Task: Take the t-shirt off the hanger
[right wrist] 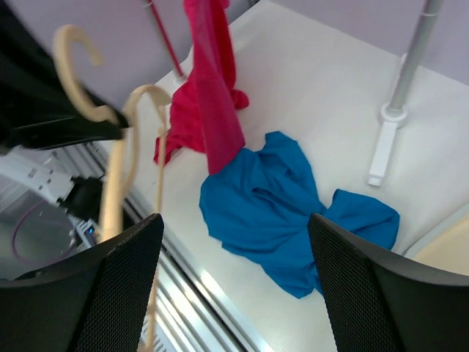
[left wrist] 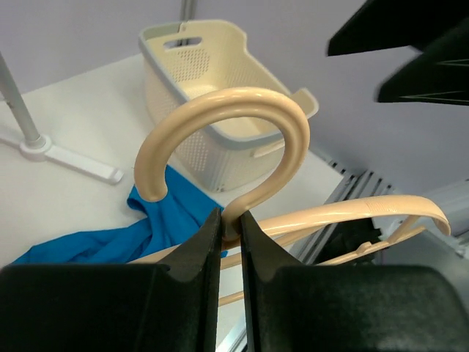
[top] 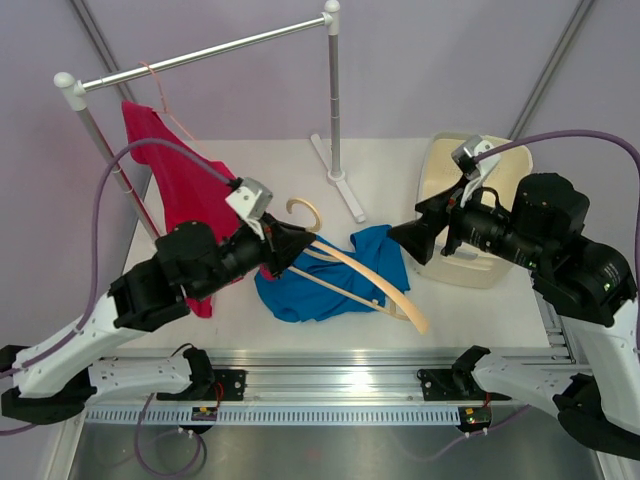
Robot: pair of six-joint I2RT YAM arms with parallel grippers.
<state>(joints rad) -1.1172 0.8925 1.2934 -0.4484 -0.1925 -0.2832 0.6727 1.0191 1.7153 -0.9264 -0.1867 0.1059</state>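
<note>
My left arm [top: 150, 290] and right arm [top: 570, 250] are built alike: bulky matt-black housings on the upper joints and glossy white shells on the lower links. A purple left cable [top: 100, 225] and a purple right cable [top: 570, 133] each run to a small grey camera block, the left camera [top: 250, 197] and the right camera [top: 470, 152], and thin red wires [top: 216, 392] show by the lower links. My left gripper [left wrist: 229, 220] has smooth black fingers [left wrist: 183, 264] with flat inner faces; my right gripper [right wrist: 234, 216] has black fingers [right wrist: 110, 293] covered in a fine mesh texture.
</note>
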